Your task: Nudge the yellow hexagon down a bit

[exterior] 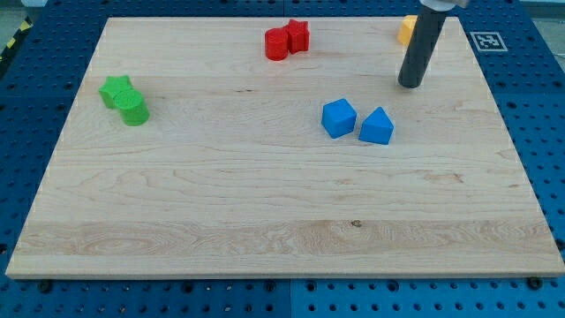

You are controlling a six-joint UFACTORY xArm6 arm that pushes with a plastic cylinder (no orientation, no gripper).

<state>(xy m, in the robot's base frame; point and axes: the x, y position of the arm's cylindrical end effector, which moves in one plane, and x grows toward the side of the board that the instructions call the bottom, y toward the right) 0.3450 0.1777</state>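
Observation:
My tip [410,85] rests on the board at the upper right. The rod rises from it and covers most of the yellow blocks at the top right corner. Only a sliver of one yellow block [405,29] shows left of the rod; its shape cannot be made out, and the second yellow block is hidden. My tip is below these yellow blocks and up and to the right of the blue blocks.
A blue cube [339,117] and a blue peaked block [377,126] sit side by side mid-right. Two red blocks [288,40] touch at the top centre. Two green blocks [124,99] touch at the left. A marker tag [485,41] lies off the board's top right.

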